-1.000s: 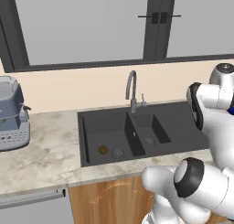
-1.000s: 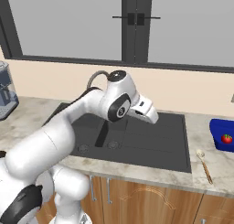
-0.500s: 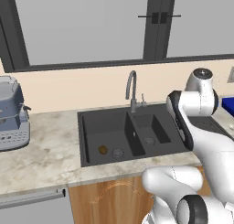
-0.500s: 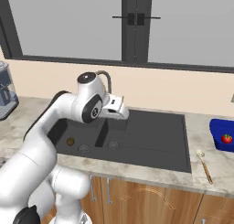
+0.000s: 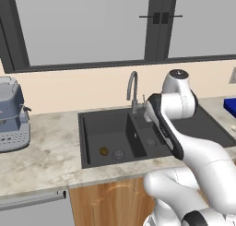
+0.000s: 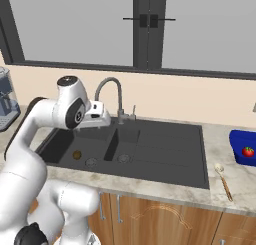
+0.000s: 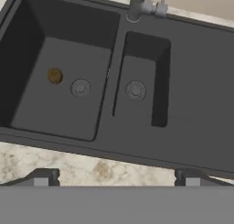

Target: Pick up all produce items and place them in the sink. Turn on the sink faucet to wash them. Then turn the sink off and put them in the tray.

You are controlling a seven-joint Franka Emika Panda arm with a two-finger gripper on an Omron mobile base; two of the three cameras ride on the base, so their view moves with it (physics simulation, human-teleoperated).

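The black double-basin sink (image 6: pixel 165 154) is set in the marble counter. A dull brown produce item (image 7: pixel 55 75) lies on the floor of the wider basin beside its drain (image 7: pixel 80 88), and it is also visible from both base views (image 5: pixel 104 151) (image 6: pixel 76 154). A red produce item with a green top (image 6: pixel 248 151) sits in the blue tray (image 6: pixel 239 139) at the right. The grey gooseneck sink faucet (image 6: pixel 112 84) stands behind the divider, with its lever post (image 7: pixel 162 6) beside it. My gripper (image 7: pixel 116 177) hangs open and empty above the sink's front rim (image 6: pixel 100 123).
A grey coffee machine (image 5: pixel 11 114) stands on the counter to the left of the sink. A wooden spoon (image 6: pixel 222 179) lies on the counter between the sink and the tray. Wooden cabinet fronts (image 6: pixel 165 224) run below, and a window wall rises behind.
The arm has swung left from the tray side across the sink, and the hand now hangs over the divider near the wider basin. The jaws stayed open.
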